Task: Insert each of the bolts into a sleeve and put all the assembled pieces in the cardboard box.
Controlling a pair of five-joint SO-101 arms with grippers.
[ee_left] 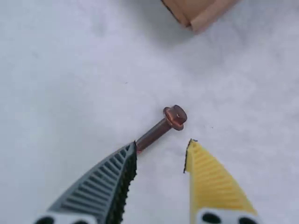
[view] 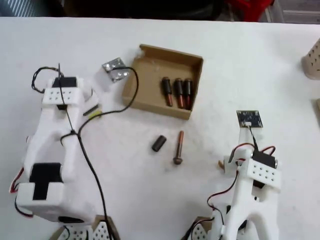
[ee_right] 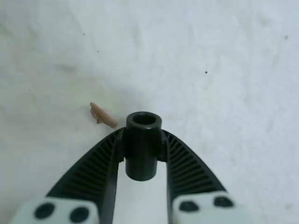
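The cardboard box (view: 131, 90) stands at the table's middle back and holds three assembled pieces (view: 178, 92) side by side. In front of it a black sleeve (view: 159, 143) and a copper bolt (view: 179, 147) lie loose on the table. My left gripper (ee_left: 161, 151) is open, low over the table; the bolt (ee_left: 163, 126) lies just beyond its tips, with the shank passing behind the grey finger (ee_left: 117, 172). My right gripper (ee_right: 142, 135) is shut on a black sleeve (ee_right: 142, 140), held with its bore facing outward. The right arm (view: 260, 172) is at the front right.
A small brown scrap (ee_right: 103, 115) lies on the table beside the held sleeve. The left arm's wrist camera board is left of the box and the right arm's camera board (view: 249, 118) is mounted on the right arm. A beige object (view: 312, 60) is at the right edge.
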